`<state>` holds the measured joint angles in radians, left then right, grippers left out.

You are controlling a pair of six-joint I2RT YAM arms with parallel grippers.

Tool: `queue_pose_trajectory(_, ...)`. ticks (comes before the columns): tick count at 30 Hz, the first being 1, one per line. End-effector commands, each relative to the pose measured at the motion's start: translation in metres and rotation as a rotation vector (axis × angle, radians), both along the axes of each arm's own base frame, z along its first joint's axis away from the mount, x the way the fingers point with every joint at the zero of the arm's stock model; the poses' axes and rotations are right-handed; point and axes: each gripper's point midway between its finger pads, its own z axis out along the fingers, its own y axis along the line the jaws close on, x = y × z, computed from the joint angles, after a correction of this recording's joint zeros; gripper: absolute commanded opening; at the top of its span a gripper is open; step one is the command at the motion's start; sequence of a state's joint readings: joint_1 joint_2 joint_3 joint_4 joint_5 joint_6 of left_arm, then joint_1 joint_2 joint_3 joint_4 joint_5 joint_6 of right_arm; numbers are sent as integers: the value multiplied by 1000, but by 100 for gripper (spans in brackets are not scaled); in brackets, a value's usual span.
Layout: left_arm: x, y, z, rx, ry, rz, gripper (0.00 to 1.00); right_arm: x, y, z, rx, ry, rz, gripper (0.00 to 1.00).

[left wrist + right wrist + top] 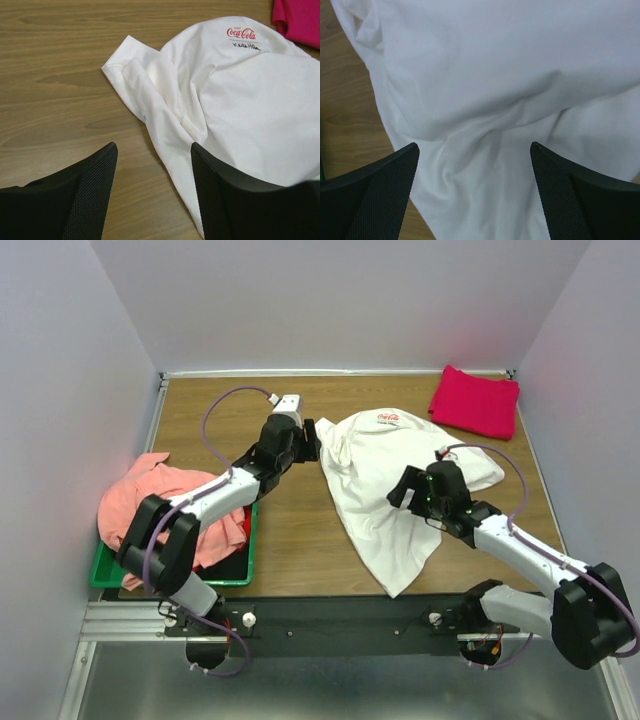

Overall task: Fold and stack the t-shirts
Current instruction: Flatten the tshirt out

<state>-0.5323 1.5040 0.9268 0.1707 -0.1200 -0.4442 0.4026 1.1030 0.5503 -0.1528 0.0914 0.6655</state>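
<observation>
Top external view has the white t-shirt point(375, 525) lying rumpled and unfolded on the counter point(290, 540), so the left pincer point(312, 440) hangs spread and empty beside its sleeve and the right pincer point(403, 487) gapes empty over its body, probably to straighten it.

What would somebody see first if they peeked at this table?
Probably the big white t-shirt with its red Coca-Cola print, lying rumpled in the middle of the table. Next, the bright magenta-red shirt folded in the far right corner, and the salmon-pink shirt heaped over the green bin at the near left. The left arm's fingers and the right arm's fingers are spread open by the white one.
</observation>
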Motion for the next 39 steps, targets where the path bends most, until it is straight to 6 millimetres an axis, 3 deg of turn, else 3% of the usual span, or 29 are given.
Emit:
queue_pose_trajectory(1, 20, -26, 2, -5, -25, -81, 68, -21, 12, -16, -21, 64, -8, 97)
queue_pose_trajectory(2, 26, -30, 9, -6, -40, -89, 68, -27, 16, -18, -21, 77, -6, 97)
queue_pose_trajectory(6, 41, -38, -15, 33, 2, -118, 68, -68, 35, -22, -44, 133, 66, 96)
queue_pose_trajectory(8, 50, -38, -15, 38, 0, -122, 65, -81, 40, -24, -38, 159, 64, 94)
queue_pose_trajectory(11, 61, -31, -28, 68, 27, -108, 65, -109, 49, -33, -70, 222, 100, 91)
queue_pose_trajectory(17, 67, -24, -55, 65, 94, -147, 61, -160, 44, -43, -209, 316, 121, 87)
queue_pose_trajectory(23, 71, -30, -59, 61, 100, -168, 62, -181, 52, -36, -239, 340, 135, 81)
queue_pose_trajectory(30, 74, -38, -84, 63, 157, -200, 63, -206, 54, -52, -373, 400, 139, 78)
queue_pose_trajectory(39, 79, -40, -95, 71, 176, -202, 63, -205, 47, -56, -354, 368, 83, 66)
